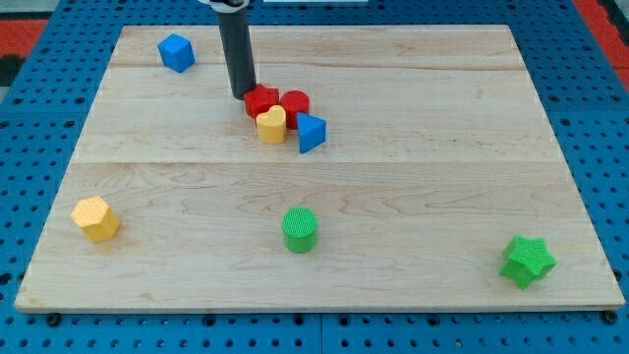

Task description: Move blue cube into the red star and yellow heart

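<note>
- The blue cube sits alone near the top-left corner of the wooden board, well apart from every other block.
- The red star lies near the middle of the board's upper half, with the yellow heart touching it just below.
- A red cylinder stands pressed against the star on the view's right, and a blue triangular block rests against the heart's right side, just below the red cylinder; these four form one tight cluster.
- My tip is down on the board at the left edge of the red star, touching it or very nearly so; I cannot tell which. The dark rod rises straight up from there and leaves the view at the top.
- The rod has no jaws, so it holds nothing; it only meets the blocks sideways.
- The blue cube is up and to the view's left of my tip, with bare wood between them.
- A yellow hexagonal block lies near the lower-left corner.
- A green cylinder stands in the lower middle.
- A green star sits near the lower-right corner.
- The board rests on a blue perforated surface.
</note>
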### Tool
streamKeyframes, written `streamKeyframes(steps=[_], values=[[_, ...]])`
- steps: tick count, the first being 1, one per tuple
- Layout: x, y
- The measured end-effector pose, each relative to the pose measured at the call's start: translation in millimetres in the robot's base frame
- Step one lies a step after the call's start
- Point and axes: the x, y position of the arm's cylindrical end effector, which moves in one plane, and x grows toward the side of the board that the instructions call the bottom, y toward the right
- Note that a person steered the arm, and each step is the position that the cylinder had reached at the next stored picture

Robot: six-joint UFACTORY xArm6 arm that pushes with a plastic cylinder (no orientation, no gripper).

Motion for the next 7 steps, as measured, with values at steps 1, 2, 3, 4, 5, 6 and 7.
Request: streamKeyframes(steps=[1,2,3,4,5,6,7], values=[[0,0],[-7,-13],[-28,-32],[-60,-32],[-78,-42],[-83,-72],[-109,-77]])
